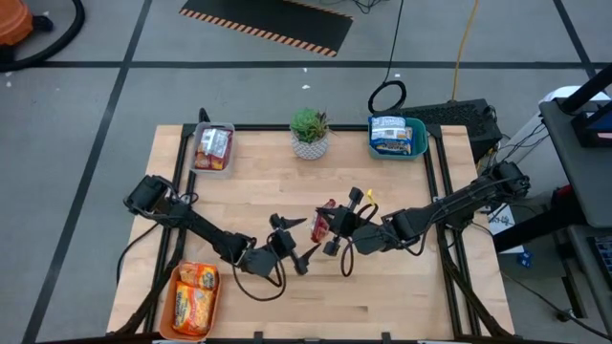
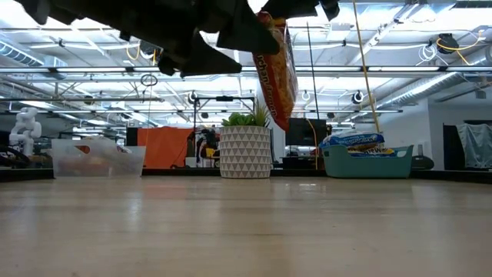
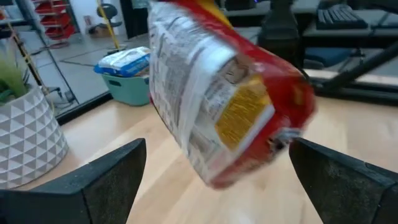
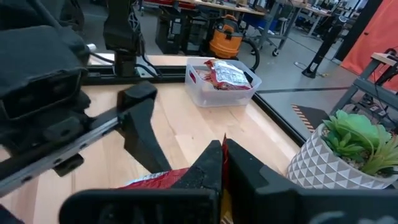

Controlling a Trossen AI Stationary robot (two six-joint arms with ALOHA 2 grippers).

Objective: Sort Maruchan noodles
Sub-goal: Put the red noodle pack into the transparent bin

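Right gripper (image 1: 337,225), over the middle of the bench: fingers (image 4: 214,163) clamped together on the top edge of a red-silver noodle packet (image 1: 323,225), which hangs clear of the bench top (image 1: 382,296), tilted; in the low view the packet (image 2: 278,69) dangles in front of the potted plant (image 2: 246,146) with open air beneath it.

Left gripper (image 1: 293,250), just beside the hanging packet on its side toward the near left corner: jaws spread wide, one dark finger (image 3: 99,180) on each side of the packet (image 3: 224,99) in the left wrist view, neither touching it.

Clear tray (image 1: 213,148), at the far edge near the left corner: holds red-silver packets (image 4: 225,73).

Teal tray (image 1: 398,139), at the far edge toward the right corner: holds blue-white packets (image 1: 389,132), stacked above its rim.

Orange tray (image 1: 196,299), at the near left corner: holds orange-yellow packets (image 1: 194,291).

Potted plant (image 1: 310,132), in a white patterned pot at the far edge, between the clear and teal trays.

Both arms reach inward from the bench's left and right sides and meet at its middle.
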